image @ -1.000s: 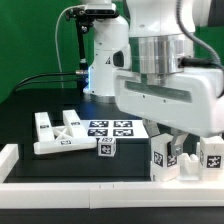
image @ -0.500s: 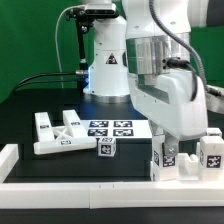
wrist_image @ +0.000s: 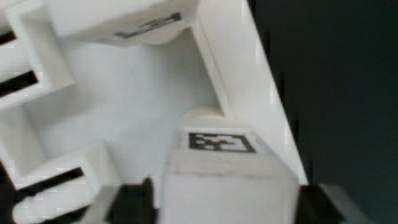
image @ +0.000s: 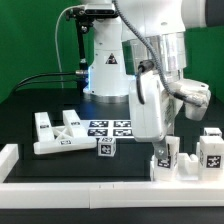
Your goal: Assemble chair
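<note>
Now: gripper (image: 166,137) just over chair (image: 186,160), 4 o'clock from marker board (image: 112,128). Jaws apart, fingers (wrist_image: 128,204) flanking tagged post (wrist_image: 222,141). Loose panel (image: 58,133) at board's 9, cube (image: 105,148) at 7.

Exterior view faces the arm (image: 150,70) low across the table (image: 30,108); wrist view sits close above the shared chair piece (image: 168,158) (wrist_image: 205,95).

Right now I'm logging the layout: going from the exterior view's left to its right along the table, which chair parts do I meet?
notched panel → small tagged cube → stepped group of joined pieces
</note>
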